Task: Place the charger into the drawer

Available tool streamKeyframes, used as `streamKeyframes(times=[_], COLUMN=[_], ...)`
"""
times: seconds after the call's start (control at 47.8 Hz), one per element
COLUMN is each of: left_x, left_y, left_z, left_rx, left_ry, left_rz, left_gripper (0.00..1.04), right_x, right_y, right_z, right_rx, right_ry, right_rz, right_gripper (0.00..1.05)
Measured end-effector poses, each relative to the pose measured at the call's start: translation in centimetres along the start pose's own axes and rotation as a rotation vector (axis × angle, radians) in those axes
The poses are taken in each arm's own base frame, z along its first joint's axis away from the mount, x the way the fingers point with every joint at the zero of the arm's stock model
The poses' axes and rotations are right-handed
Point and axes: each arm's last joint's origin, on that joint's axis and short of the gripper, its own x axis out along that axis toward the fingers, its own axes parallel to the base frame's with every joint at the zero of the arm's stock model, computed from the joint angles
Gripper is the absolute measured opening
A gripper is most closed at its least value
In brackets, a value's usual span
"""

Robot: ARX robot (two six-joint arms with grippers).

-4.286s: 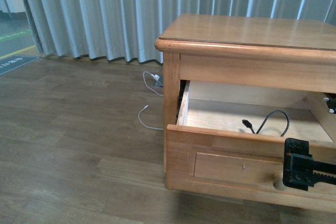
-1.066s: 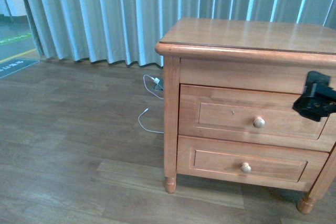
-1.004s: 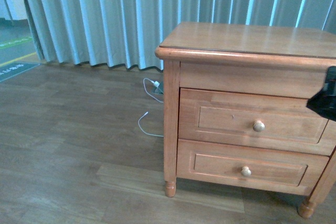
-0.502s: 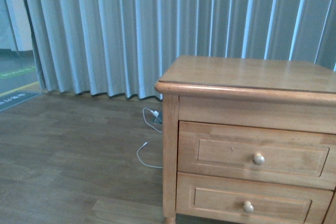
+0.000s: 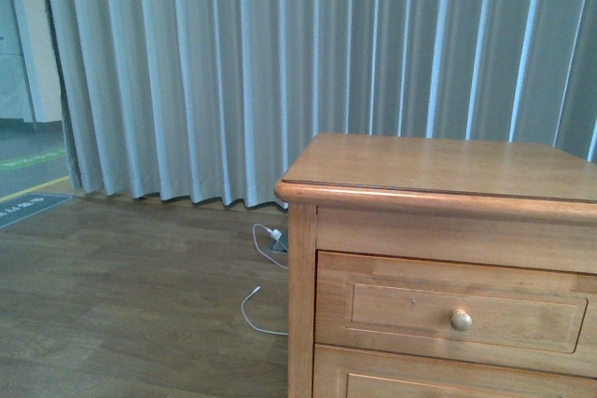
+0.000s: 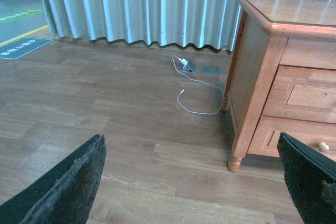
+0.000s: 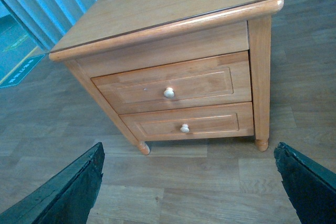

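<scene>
**Drawer shut, both hands withdrawn and empty**

Hands first. The left hand point(image 6: 191, 182) shows in its wrist view only as two dark fingers point(image 6: 65, 184) at the picture's outer edges, spread wide apart with nothing between them but bare wood floor point(image 6: 105, 129). The right hand point(image 7: 189, 184) is the same in its own view: fingers point(image 7: 63, 190) far apart, holding nothing, hanging well clear of the nightstand point(image 7: 168, 19) and looking down on its front. Neither hand appears in the front view now; earlier the right one was still in frame at the cabinet's right edge.

Outward from there, the top drawer point(image 5: 457, 309) sits flush in the carcass, its round pale knob point(image 5: 461, 321) untouched. Four seconds ago this drawer stood open with a black cable lying inside. The lower drawer point(image 7: 186, 124) is also closed. The front camera has since risen, so that the curtain point(image 5: 280, 72) now fills most of the frame.

The charger is not visible in any current view. Judged from the earlier open drawer, it is most likely shut inside, and the task appears complete.

A thin white cord point(image 5: 256, 309) with a white plug point(image 5: 273, 234) lies on the floor beside the nightstand; it is unrelated.
</scene>
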Motion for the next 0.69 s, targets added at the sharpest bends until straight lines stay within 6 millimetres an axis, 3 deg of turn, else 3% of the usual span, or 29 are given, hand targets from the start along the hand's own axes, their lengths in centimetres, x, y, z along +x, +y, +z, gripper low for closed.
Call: streamKeyframes(times=[0.167,0.523,0.69], left_x=[0.0,0.0,0.0], left_y=[0.0,0.0,0.0], left_z=[0.0,0.0,0.0], left_rx=[0.000,0.000,0.000], left_ry=[0.000,0.000,0.000], left_rz=[0.000,0.000,0.000], left_gripper=[0.99,0.99,0.99], right_x=[-0.4,0.6,0.9], right_y=[0.9,2.0,2.5], right_z=[-2.2,-5.8,-6.9], right_rx=[-0.256,-0.288,-0.283], right_ry=[-0.232,-0.228,-0.228], right_rz=[-0.071,-0.061,-0.091], right_gripper=[0.65,0.01,0.02])
